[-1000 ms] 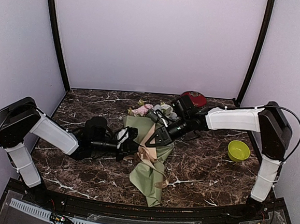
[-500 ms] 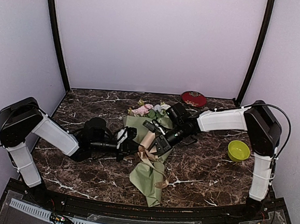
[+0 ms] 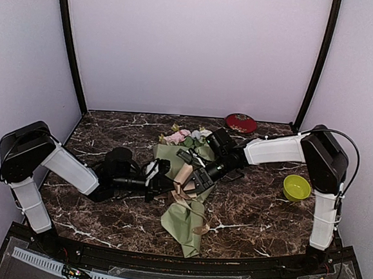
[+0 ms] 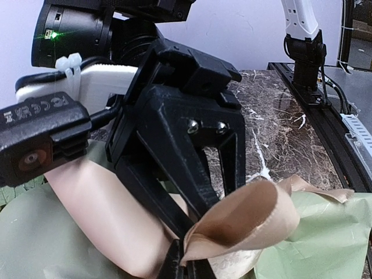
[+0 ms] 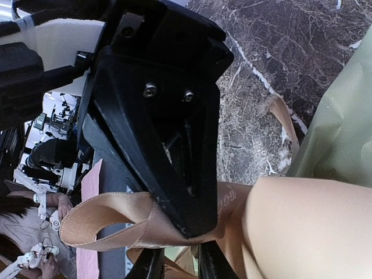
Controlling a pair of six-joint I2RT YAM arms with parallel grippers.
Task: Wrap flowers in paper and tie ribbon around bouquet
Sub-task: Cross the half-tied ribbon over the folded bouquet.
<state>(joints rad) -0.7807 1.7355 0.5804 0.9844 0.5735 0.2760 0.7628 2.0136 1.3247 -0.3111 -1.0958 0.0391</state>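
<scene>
The bouquet (image 3: pixel 181 220) lies mid-table (image 3: pixel 258 210), its flowers (image 3: pixel 177 137) at its far end. Tying is in hand. Over the bouquet's waist the left gripper (image 4: pixel 187 264) pinches a ribbon (image 4: pixel 244 218) loop. Opposite, the right gripper (image 5: pixel 177 264) shows slightly parted jaws, and I cannot tell whether it grips. Next, I judge, a ribbon tail must pass through that loop

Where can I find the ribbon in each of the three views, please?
Top external: the ribbon is in the centre, lying on the green paper.
Left wrist: the ribbon is a curled loop at bottom centre, with the green paper lower right.
Right wrist: the ribbon loops at lower left, with the green paper at the right edge.
Shared landmark: the green paper.
</scene>
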